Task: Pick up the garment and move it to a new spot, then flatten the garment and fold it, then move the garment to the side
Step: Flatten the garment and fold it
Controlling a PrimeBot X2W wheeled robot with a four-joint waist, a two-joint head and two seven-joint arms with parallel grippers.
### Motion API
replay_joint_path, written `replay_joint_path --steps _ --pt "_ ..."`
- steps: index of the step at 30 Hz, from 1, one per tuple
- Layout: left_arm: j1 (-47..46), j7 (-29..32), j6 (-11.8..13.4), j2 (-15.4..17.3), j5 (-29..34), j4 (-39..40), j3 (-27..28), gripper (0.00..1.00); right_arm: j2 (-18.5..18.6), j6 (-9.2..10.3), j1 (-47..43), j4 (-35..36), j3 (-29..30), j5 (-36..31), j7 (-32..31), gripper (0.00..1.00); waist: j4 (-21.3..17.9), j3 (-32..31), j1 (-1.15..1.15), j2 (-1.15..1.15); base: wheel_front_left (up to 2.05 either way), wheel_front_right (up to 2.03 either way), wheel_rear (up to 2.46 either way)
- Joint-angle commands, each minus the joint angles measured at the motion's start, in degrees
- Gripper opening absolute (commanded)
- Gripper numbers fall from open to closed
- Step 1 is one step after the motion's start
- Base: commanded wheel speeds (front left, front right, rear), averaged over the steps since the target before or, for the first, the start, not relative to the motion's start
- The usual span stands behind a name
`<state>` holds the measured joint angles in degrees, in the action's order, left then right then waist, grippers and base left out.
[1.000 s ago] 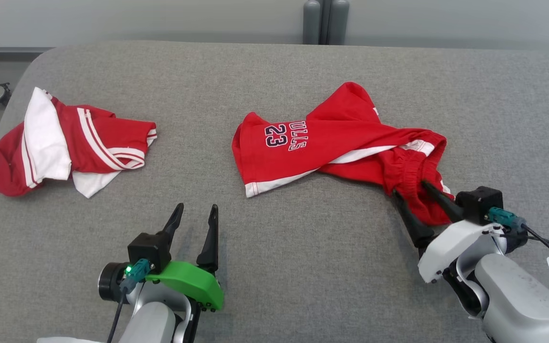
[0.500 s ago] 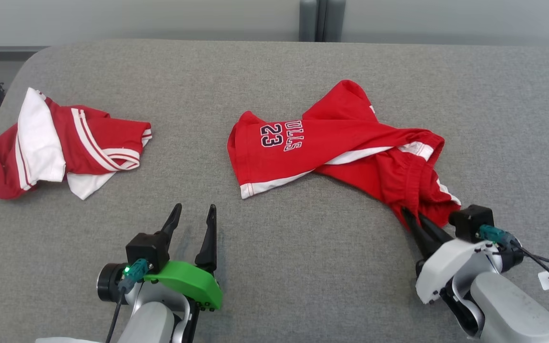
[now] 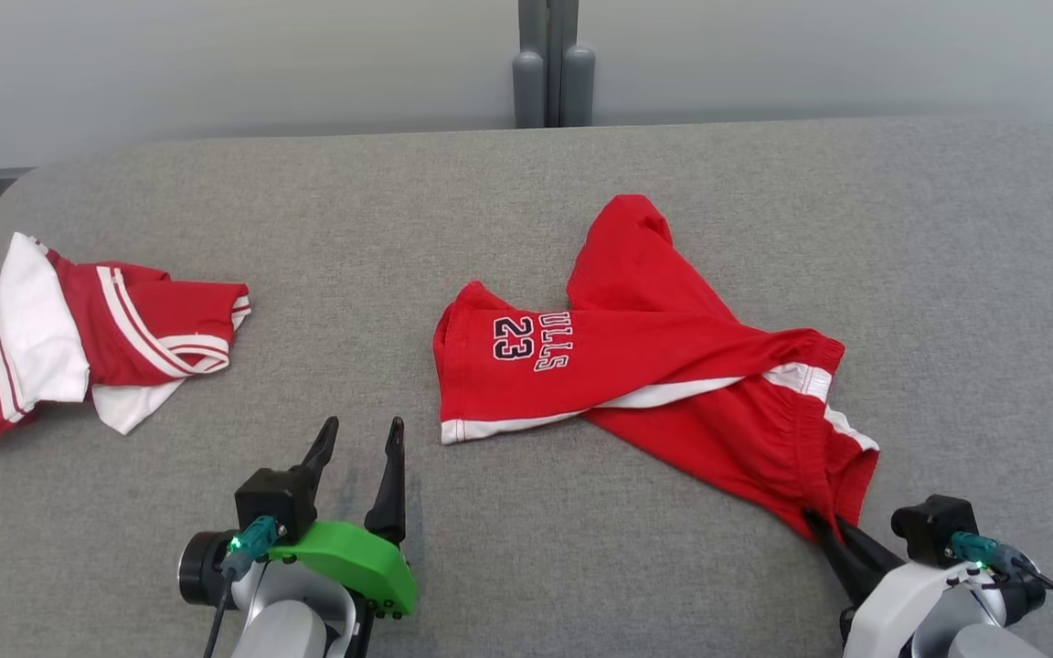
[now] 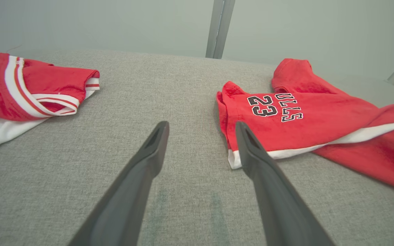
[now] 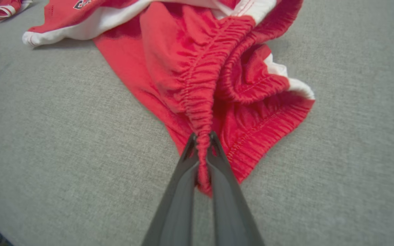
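Note:
The garment point(image 3: 636, 375) is a pair of red shorts with white trim and "23" printed on it, lying crumpled on the grey table point(image 3: 526, 183) at centre right. My right gripper point(image 3: 824, 525) is shut on its elastic waistband at the near right corner; the right wrist view shows the gathered waistband point(image 5: 200, 112) pinched between the two dark fingers of that gripper point(image 5: 202, 136). My left gripper point(image 3: 360, 429) stands open near the front edge, left of the garment's white hem. Seen from the left wrist, its fingers point(image 4: 156, 143) stand wide apart and the garment point(image 4: 306, 116) lies to the right.
A second red and white garment point(image 3: 79, 338) lies bunched at the table's far left edge, also visible in the left wrist view point(image 4: 29, 85). A grey post point(image 3: 549, 82) stands behind the table's back edge.
My right gripper closed on the waistband and pulled that end toward the front edge, stretching the garment. The head camera has shifted. The left gripper stayed open in place.

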<state>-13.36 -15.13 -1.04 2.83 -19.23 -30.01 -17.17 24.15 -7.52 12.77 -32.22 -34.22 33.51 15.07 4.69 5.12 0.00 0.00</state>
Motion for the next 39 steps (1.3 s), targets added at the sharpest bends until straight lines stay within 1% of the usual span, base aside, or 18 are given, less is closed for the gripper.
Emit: replay_joint_path --steps 1,3,4,5,9,14,18,21,25,31,35,39 --pt "0.9 0.0 -0.3 0.2 0.4 -0.2 0.3 1.0 0.3 0.06 -1.4 0.4 -0.3 0.5 0.1 0.0 -0.8 -0.8 0.0 0.0 0.0 0.0 0.0" --pt "1.2 0.0 -0.4 0.2 0.6 -0.4 0.6 1.0 0.7 0.06 -2.1 1.2 0.5 1.5 0.1 0.0 -1.1 -1.0 0.0 0.0 0.0 0.0 0.0" --pt "1.3 0.0 -0.5 0.2 0.7 -0.5 0.7 1.0 0.8 0.06 -2.3 1.6 1.2 1.7 0.2 0.63 -1.2 -1.1 0.0 0.0 0.0 0.0 0.0" --pt "1.4 0.0 -0.5 0.2 0.7 -0.5 0.9 1.0 0.8 0.06 -2.7 2.4 1.7 1.8 0.2 1.0 -1.4 -1.0 0.0 0.0 0.0 0.0 0.0" --pt "1.5 0.0 -0.7 0.2 0.6 -0.8 1.2 1.0 1.2 0.06 -4.1 5.7 6.3 0.4 0.2 1.0 -2.2 -0.7 0.0 0.0 0.0 0.0 0.0" --pt "0.6 0.0 -1.2 0.1 0.2 -1.4 0.9 1.0 1.2 0.06 -6.8 11.3 13.1 -3.6 0.2 1.0 -3.8 0.2 0.0 0.0 0.0 0.0 0.0" --pt "-0.9 0.0 -1.6 0.2 -0.8 -2.3 0.6 1.0 -0.3 0.06 -7.8 15.0 17.7 -6.9 0.1 1.0 -5.5 1.8 0.0 0.0 0.0 0.0 0.0" --pt "-2.0 0.0 -2.2 0.2 -1.4 -3.9 0.0 1.0 -1.8 0.06 -7.7 17.3 20.0 -9.4 0.1 1.0 -7.2 3.1 0.0 0.0 0.0 0.0 0.0" --pt "-3.7 0.0 -3.2 0.2 -3.8 -7.3 -0.7 1.0 -3.4 0.06 -7.1 19.0 21.0 -11.1 0.1 1.0 -9.3 4.7 0.0 0.0 0.0 0.0 0.0" --pt "-5.4 0.0 -3.7 0.2 -5.5 -10.8 -0.6 1.0 -3.9 0.06 -6.8 18.9 22.0 -11.9 0.2 1.0 -11.6 5.9 0.0 0.0 0.0 0.0 0.0" --pt "-6.2 0.0 -3.6 0.2 -5.7 -11.8 -0.5 1.0 -4.0 0.06 -6.9 18.7 22.6 -11.8 0.2 1.0 -12.0 6.1 0.0 0.0 0.0 0.0 0.0" --pt "-6.0 0.0 -3.3 0.2 -6.0 -12.1 -0.6 1.0 -4.2 0.06 -7.6 18.5 22.9 -11.5 0.2 1.0 -11.6 5.8 0.0 0.0 0.0 0.0 0.0"
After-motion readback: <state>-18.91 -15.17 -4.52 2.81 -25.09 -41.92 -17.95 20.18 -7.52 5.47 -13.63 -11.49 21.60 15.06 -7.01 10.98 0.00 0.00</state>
